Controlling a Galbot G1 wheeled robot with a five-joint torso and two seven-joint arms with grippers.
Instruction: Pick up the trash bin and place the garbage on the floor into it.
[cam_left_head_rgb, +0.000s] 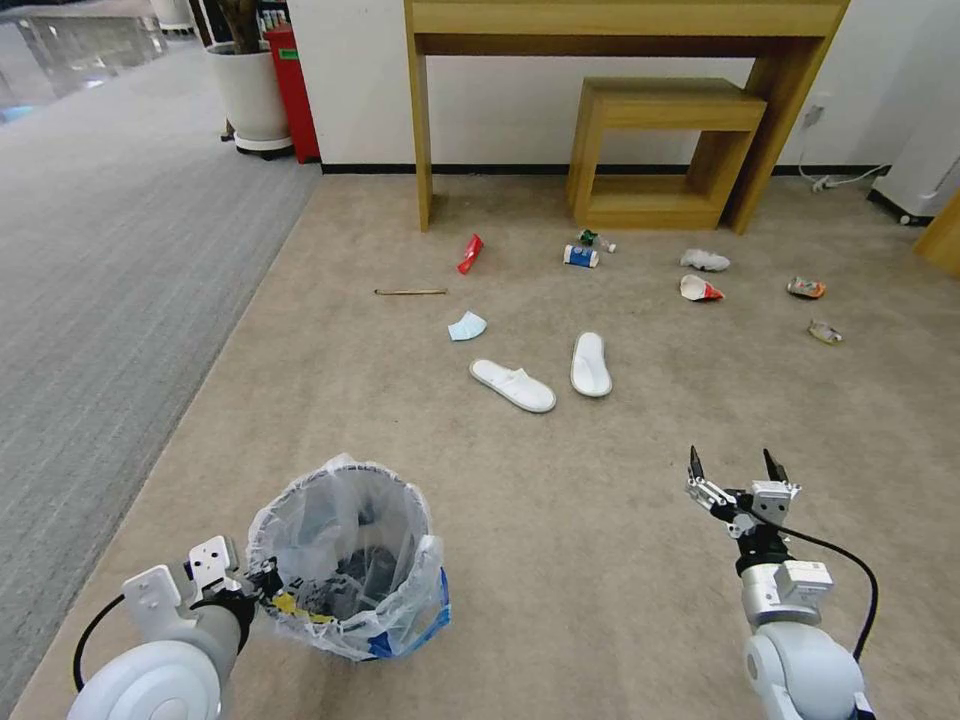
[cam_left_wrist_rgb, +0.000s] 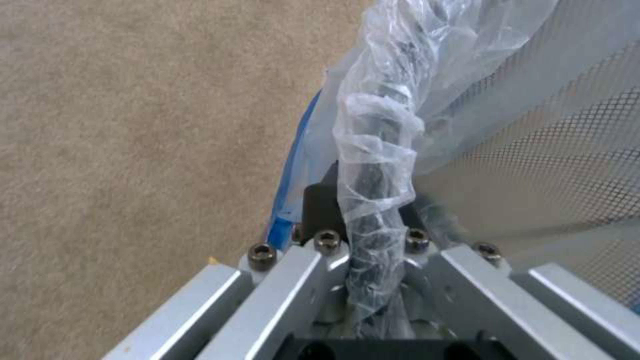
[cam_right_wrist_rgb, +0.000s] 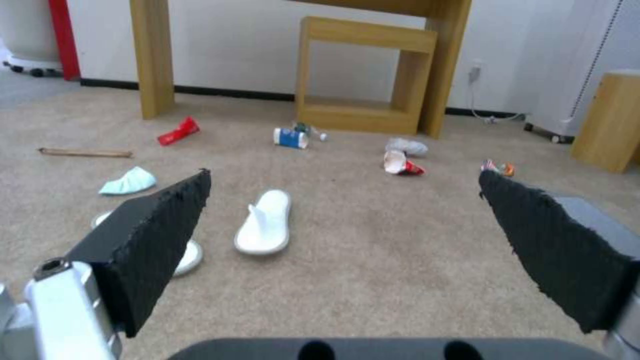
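Beige floor (cam_left_head_rgb: 620, 560) carries the trash bin (cam_left_head_rgb: 345, 560) at seven o'clock, my left fingers (cam_left_wrist_rgb: 320, 200) pinching its bagged rim, so it could tip or slip free, while my right fingers (cam_left_head_rgb: 692, 468) gape wide toward the slippers (cam_left_head_rgb: 512, 385) at twelve.

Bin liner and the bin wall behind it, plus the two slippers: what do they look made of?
The bin liner looks like thin translucent plastic film: crinkled, glossy, see-through. The bin wall appears to be fine perforated mesh, probably metal, though that is not certain. The left gripper is shut on its rim. The slippers look like soft white matte fabric or foam, disposable style; the weave is too small to tell.
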